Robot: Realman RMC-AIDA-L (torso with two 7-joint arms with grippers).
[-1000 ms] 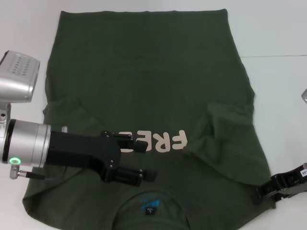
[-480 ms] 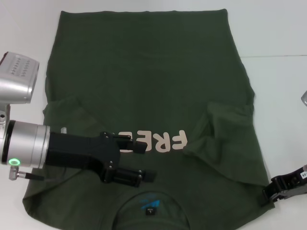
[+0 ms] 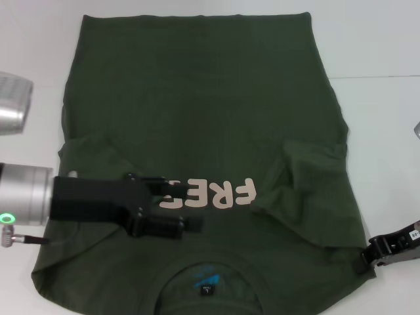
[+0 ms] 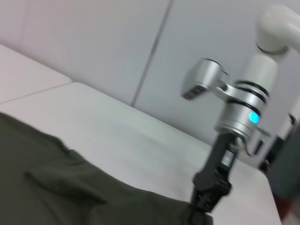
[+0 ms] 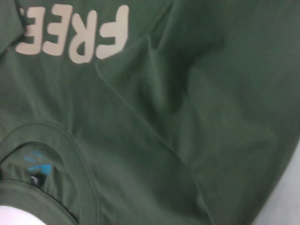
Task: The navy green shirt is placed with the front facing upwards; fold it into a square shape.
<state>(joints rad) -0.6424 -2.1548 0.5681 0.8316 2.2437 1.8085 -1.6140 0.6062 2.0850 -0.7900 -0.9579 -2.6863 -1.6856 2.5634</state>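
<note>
The dark olive-green cotton T-shirt (image 3: 203,144) lies front-up on the white table (image 3: 374,46), both sleeves folded inward. The left gripper (image 3: 176,207), jaws parted, hovers over the pale pink "FREE" print (image 3: 210,193). The right gripper (image 3: 367,259) sits at the shirt's right shoulder edge, grip unclear.

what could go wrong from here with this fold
The right sleeve lies rumpled and loosely folded in, so a further fold may lock in creases. The left gripper hovers over the shirt chest and could drag cloth. The right gripper sits at the shoulder corner and may grab too little.
</note>
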